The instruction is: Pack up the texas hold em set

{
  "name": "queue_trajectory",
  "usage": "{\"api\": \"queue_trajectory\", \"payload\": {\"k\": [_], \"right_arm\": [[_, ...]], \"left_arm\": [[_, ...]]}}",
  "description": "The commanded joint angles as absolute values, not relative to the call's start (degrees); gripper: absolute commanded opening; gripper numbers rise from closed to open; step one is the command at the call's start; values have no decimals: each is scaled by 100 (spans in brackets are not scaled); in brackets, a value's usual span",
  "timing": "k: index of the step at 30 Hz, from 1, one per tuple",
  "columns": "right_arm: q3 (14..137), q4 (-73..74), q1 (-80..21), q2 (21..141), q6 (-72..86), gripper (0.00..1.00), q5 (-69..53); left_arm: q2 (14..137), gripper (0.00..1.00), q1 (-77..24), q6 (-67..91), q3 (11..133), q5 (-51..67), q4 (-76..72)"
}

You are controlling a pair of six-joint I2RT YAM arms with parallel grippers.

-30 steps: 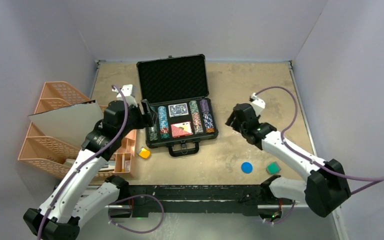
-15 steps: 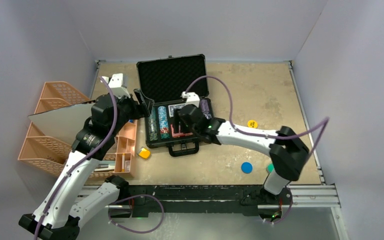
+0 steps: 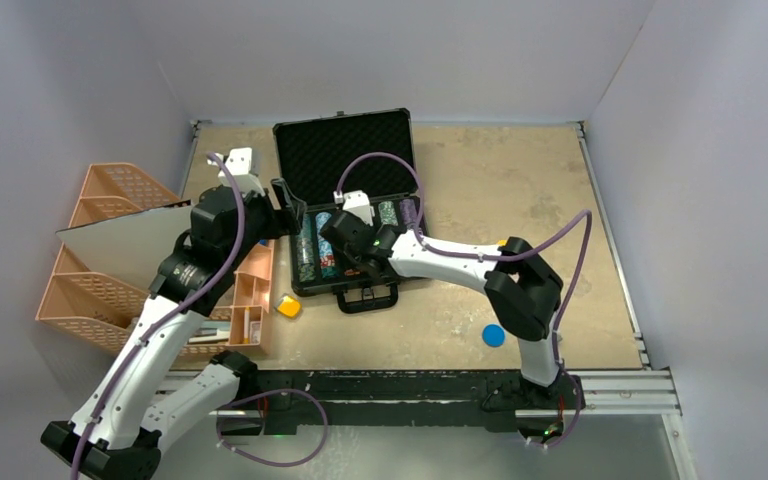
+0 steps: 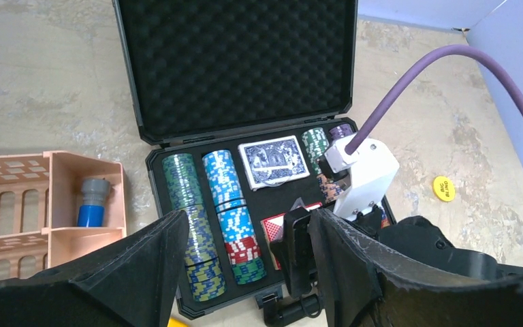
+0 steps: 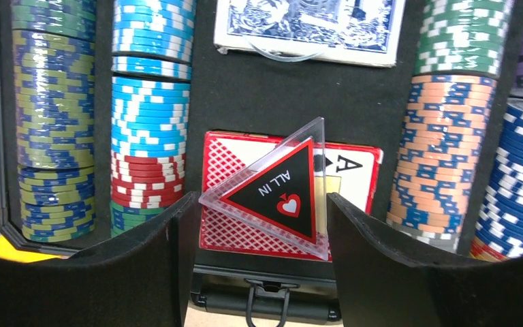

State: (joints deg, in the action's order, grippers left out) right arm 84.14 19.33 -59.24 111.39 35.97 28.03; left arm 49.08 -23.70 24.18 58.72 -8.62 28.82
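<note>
The black case stands open, lid up, foam lined. Its base holds multicoloured chip stacks, a blue deck and a red deck. A clear triangular "ALL IN" button lies tilted on the red deck. My right gripper is open just above the red deck, one jaw on each side of the triangle; I cannot tell if they touch it. It also shows in the top view. My left gripper is open and empty above the case's left edge.
A yellow round button and a blue disc lie on the table right of the case. A yellow block sits by its front left corner. Orange baskets with a grey board stand at the left.
My right arm has swung from the right side of the table across to the case and now hovers over the red deck. My left gripper has shifted slightly back and left.
</note>
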Motion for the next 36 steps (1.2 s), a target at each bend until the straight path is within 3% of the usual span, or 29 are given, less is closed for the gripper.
{"api": "queue_trajectory", "payload": {"k": [1, 16, 26, 36], "right_arm": [[8743, 2632, -5955, 11141, 3797, 66, 3168], [8822, 2845, -5951, 10942, 3917, 81, 3239], [7127, 3014, -5849, 8984, 4756, 85, 4340], [4938, 4472, -4892, 7404, 6807, 87, 3827]], "left_arm": [[4854, 69, -2314, 2259, 5829, -923, 2780], [4860, 69, -2303, 2267, 5762, -940, 2782], [4860, 69, -2298, 2302, 5712, -974, 2780], [4882, 69, -2303, 2312, 5679, -858, 2752]]}}
